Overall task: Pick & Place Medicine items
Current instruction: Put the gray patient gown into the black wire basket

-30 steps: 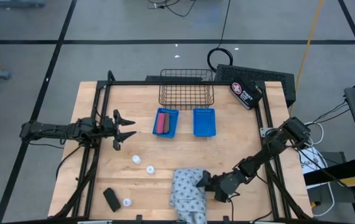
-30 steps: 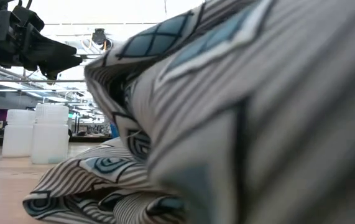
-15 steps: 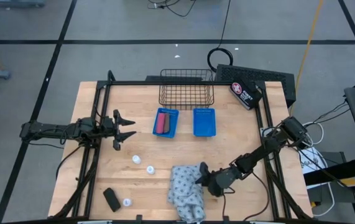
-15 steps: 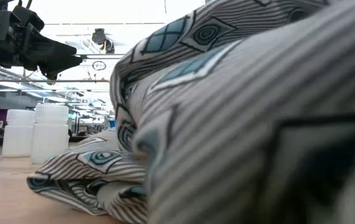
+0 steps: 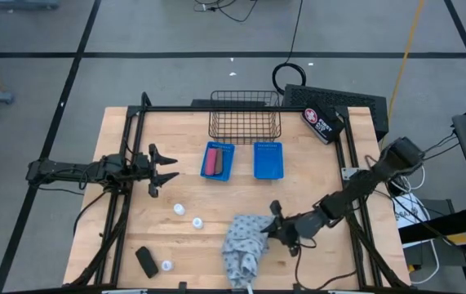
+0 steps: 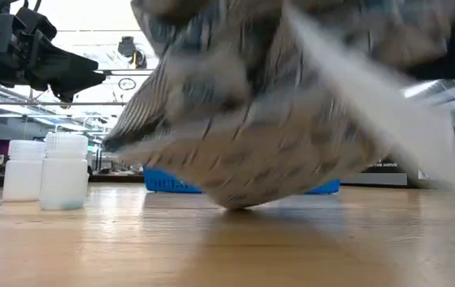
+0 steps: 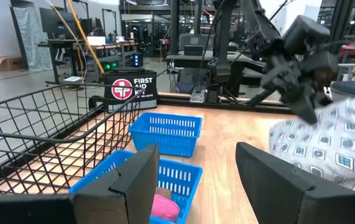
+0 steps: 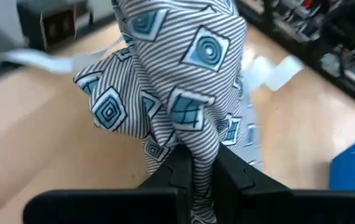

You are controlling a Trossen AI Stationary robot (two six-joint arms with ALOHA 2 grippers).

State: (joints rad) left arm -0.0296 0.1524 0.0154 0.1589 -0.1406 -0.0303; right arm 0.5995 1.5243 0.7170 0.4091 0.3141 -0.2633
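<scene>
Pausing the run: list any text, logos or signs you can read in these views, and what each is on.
"FIRST AID", with a white cross in a red circle: on the black pouch beyond the wire basket.
The same pouch in the high view: label too small to read.
Signs in the room behind, low view: too blurred to read.

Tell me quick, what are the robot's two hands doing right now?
Left gripper: open, holding nothing, waiting at the table's left side.
Right gripper: shut on the patterned cloth, lifting it.
</scene>
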